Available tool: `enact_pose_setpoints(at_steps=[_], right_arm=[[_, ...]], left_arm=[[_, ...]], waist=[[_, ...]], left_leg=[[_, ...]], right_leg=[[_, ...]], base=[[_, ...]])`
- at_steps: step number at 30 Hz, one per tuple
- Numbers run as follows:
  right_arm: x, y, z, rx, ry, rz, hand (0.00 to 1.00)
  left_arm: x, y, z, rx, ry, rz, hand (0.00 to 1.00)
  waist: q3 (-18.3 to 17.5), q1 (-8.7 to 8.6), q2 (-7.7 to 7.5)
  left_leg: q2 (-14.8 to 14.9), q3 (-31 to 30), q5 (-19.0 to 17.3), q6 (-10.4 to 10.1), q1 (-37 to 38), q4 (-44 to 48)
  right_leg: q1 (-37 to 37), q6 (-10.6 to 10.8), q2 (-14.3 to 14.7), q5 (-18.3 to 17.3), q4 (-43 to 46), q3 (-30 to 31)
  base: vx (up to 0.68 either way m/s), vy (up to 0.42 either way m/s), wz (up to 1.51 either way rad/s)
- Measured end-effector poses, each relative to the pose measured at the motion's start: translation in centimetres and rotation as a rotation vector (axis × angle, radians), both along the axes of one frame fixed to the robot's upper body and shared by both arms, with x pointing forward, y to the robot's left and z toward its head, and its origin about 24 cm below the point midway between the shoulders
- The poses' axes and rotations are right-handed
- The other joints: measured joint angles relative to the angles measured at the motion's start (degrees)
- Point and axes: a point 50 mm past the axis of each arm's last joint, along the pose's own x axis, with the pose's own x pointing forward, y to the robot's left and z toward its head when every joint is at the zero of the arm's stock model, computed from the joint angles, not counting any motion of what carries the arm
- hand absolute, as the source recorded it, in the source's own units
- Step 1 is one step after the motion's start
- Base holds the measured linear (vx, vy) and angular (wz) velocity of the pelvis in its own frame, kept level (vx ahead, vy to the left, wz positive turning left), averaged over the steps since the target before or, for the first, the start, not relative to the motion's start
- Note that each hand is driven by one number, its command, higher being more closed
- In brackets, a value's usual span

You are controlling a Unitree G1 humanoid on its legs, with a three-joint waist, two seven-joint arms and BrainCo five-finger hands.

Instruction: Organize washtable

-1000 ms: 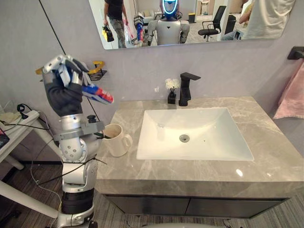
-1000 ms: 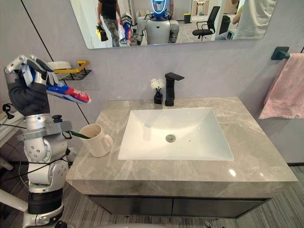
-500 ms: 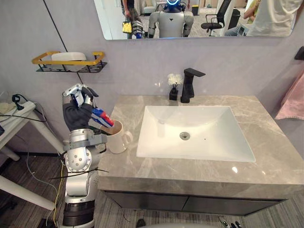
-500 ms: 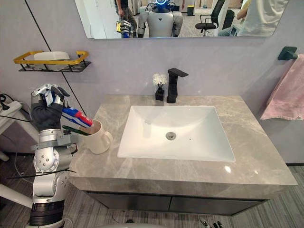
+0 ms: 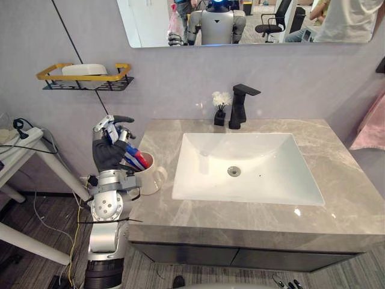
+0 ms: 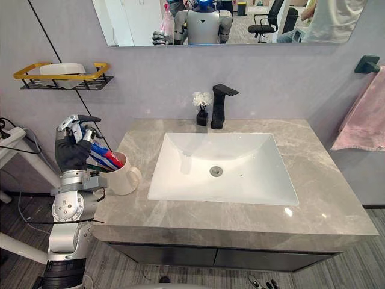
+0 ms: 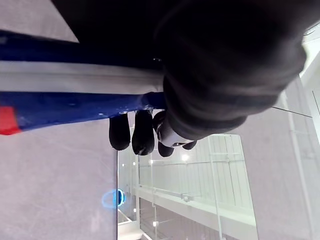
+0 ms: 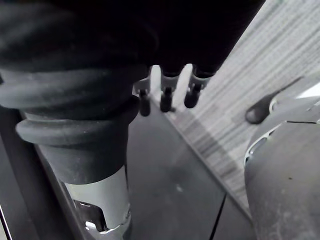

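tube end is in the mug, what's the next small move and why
Probably loosen the left hand and let the toothpaste tube settle into the mug. The tube's red lower end sits inside the rim at a lean, while the fingers are curled round its upper part, so only the release seems left.

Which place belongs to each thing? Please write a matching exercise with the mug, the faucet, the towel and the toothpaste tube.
Things: 1 mug; 2 faucet; 3 towel; 4 toothpaste tube.
Places: A behind the sink; B hanging at the right; C in the left hand, lower end in the mug; D on the counter's left end.
Pairs: 1-D, 2-A, 3-B, 4-C.
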Motion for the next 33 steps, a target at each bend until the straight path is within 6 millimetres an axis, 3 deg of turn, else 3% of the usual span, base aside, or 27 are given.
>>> enact_pose_setpoints(at_steps=[14,19,21,26,33], right_arm=[[0.1,0.3,-0.1,0.005,0.001,0.011,0.00],[0.1,0.2,0.0,0.003,0.001,0.006,0.00],[0.1,0.1,0.0,0.002,0.000,0.005,0.00],[0.2,0.3,-0.1,0.009,-0.003,-0.003,0.00],[0.4,0.8,-0.2,0.022,-0.007,-0.011,0.00]], left_arm=[[0.2,-0.6,1.0,-0.003,-0.045,-0.022,0.00],[-1.8,-0.3,4.0,-0.031,-0.217,-0.013,0.00],[-2.7,0.4,4.4,-0.053,-0.253,0.021,0.00],[-6.3,3.2,2.7,-0.147,-0.227,0.157,0.00],[-9.0,4.1,-0.1,-0.321,-0.138,0.234,0.00]], waist=[[-0.65,-0.02,-0.49],[-0.75,-0.04,0.01],[-0.84,-0.11,0.32],[-1.21,0.23,1.04],[-1.02,1.58,0.65]], left_leg=[[0.00,-0.05,0.32,0.03,-0.07,0.00],[0.00,-0.31,0.34,0.03,-0.08,0.00],[0.01,-0.34,0.33,0.04,-0.12,-0.01],[-0.05,-1.02,0.20,0.21,-0.57,-0.01],[-0.16,-1.68,0.01,0.00,-1.31,-0.01]], right_leg=[[-0.02,0.35,0.01,0.20,0.05,0.17],[-0.02,-0.02,0.02,-0.03,0.01,-0.43],[-0.03,-0.02,0.03,-0.05,0.00,-0.47],[-0.04,-0.02,0.09,-0.24,-0.05,-1.17],[-0.04,0.12,0.07,-0.24,-0.08,-2.37]], base=[[0.00,0.000,0.00],[0.00,0.000,0.00],[0.00,0.000,0.00],[0.00,-0.005,0.07],[0.00,-0.007,0.08]])
